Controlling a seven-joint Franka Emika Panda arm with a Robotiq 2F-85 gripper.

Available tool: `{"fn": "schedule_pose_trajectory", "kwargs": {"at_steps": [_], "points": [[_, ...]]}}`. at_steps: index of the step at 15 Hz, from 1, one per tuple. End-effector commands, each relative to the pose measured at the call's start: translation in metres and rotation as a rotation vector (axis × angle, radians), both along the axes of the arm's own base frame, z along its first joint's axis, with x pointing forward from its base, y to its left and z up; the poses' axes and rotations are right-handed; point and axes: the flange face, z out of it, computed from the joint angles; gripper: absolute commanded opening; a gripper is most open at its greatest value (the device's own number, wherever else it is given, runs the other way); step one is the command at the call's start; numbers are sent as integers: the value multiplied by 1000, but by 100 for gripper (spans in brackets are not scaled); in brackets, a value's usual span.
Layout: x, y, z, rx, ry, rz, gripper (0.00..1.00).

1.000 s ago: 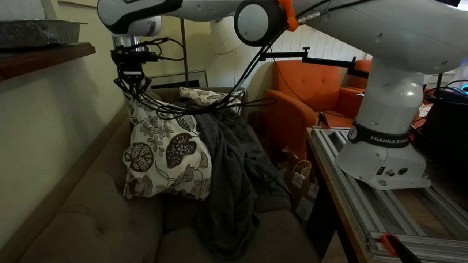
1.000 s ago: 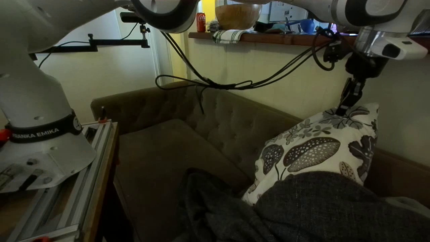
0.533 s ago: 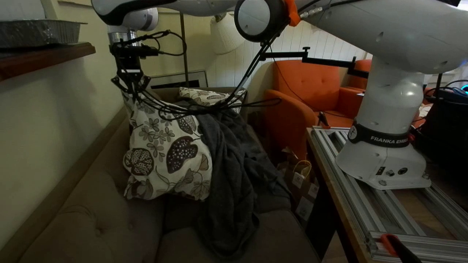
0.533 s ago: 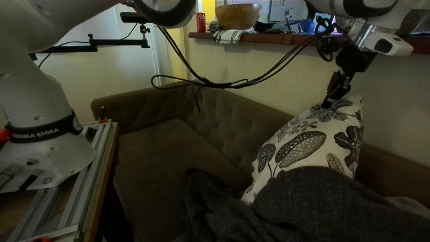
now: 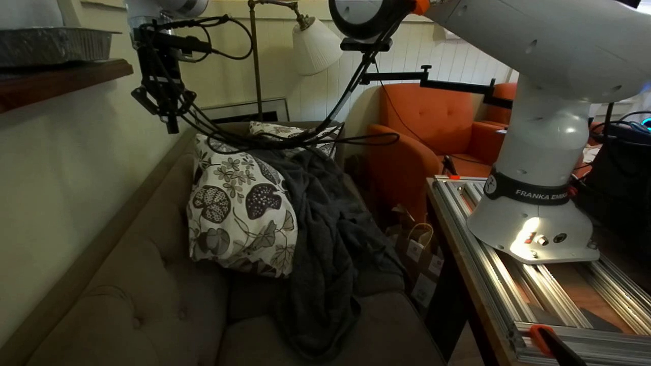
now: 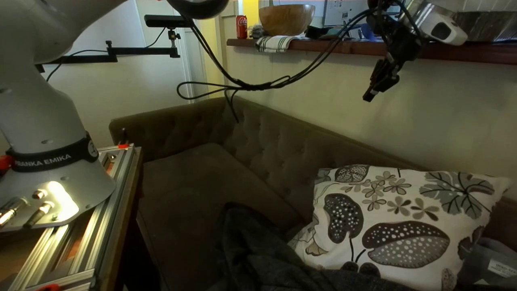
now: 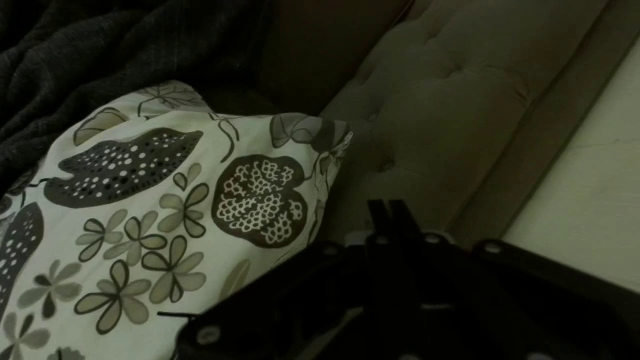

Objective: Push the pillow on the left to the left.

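The pillow (image 5: 241, 208) is a plump cream-white cushion with dark floral shapes. It leans on the sofa and lies partly under the dark grey blanket (image 5: 325, 218). It fills the lower right in an exterior view (image 6: 404, 218), with its front edge hidden by the blanket, and the left of the wrist view (image 7: 145, 210). My gripper (image 5: 173, 128) hangs above the pillow's far upper corner, near the wall, apart from it. It also shows above the pillow in an exterior view (image 6: 368, 97). Its fingertips in the wrist view (image 7: 377, 204) are nearly together with nothing between them.
A smaller patterned cushion (image 5: 290, 131) lies at the far sofa end. The sofa back (image 5: 137, 254) runs along the wall. A wooden ledge (image 6: 347, 47) juts out beside the arm, with a foil tray (image 6: 484, 26) on it. Cables (image 6: 258, 86) hang from the arm.
My gripper was touching the pillow's raised upper corner; it has risen and come away from it. The pillow has dropped back and lies flatter. A bright light patch now shows on the robot base.
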Motion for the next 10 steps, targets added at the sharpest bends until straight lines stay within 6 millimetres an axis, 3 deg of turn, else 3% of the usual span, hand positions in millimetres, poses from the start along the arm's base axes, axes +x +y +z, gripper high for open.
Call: {"fn": "schedule_pose_trajectory", "kwargs": {"at_steps": [1, 2, 3, 7, 10], "points": [[1, -16, 9, -45, -25, -52, 2], [1, -32, 5, -82, -31, -95, 32], [2, -48, 3, -106, -54, -139, 33], [-5, -138, -10, -222, -141, -327, 60], [-17, -202, -37, -276, -191, -475, 82]]}}
